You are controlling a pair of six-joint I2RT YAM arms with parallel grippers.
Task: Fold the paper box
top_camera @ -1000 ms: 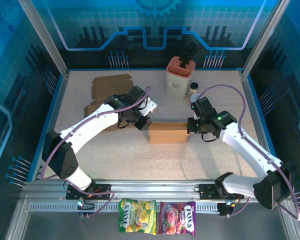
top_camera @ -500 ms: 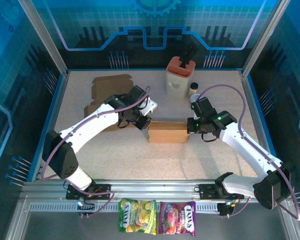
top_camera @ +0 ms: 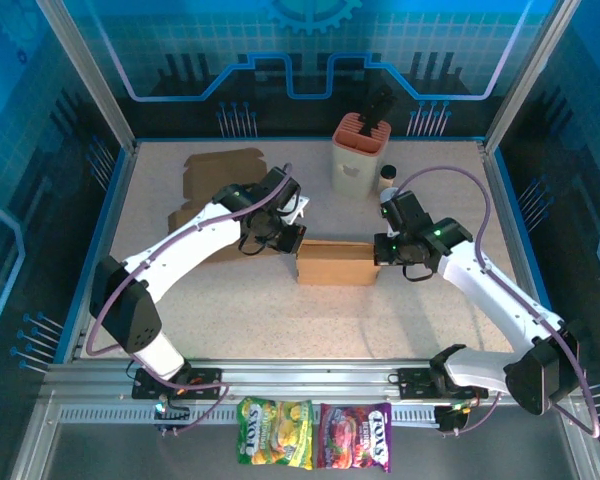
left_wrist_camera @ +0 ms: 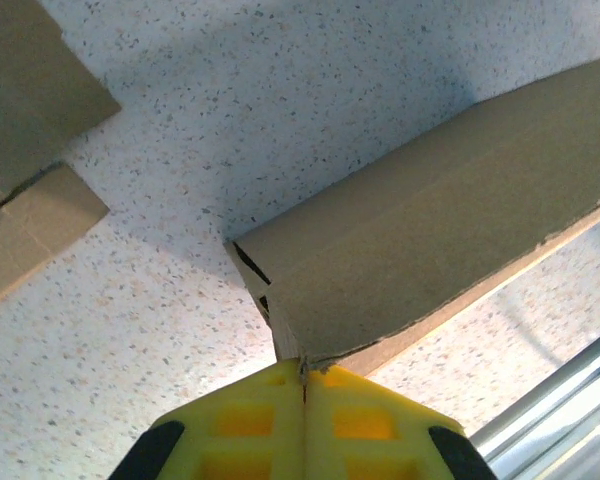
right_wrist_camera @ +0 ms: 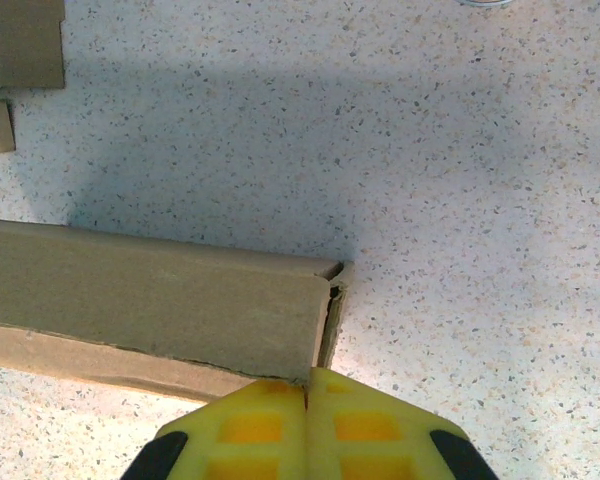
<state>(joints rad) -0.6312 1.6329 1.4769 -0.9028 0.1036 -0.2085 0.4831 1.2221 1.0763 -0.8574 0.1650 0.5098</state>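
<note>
two candy bags (top_camera: 313, 435) lay at the near edge. in the middle of the table (top_camera: 280, 320) the brown box (top_camera: 335, 265) sat crosswise. the left gripper (top_camera: 294, 244) and right gripper (top_camera: 379, 251), fingers pressed fully together, touched its left and right ends. flat cardboard (top_camera: 223, 170) lay beyond.

"FOX'S" is printed on the yellow-green candy bag (top_camera: 275, 432) and the purple candy bag (top_camera: 355, 436).

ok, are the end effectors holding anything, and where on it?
Both grip the paper box: left end effector pinches its left end edge, right end effector its right end edge.
</note>
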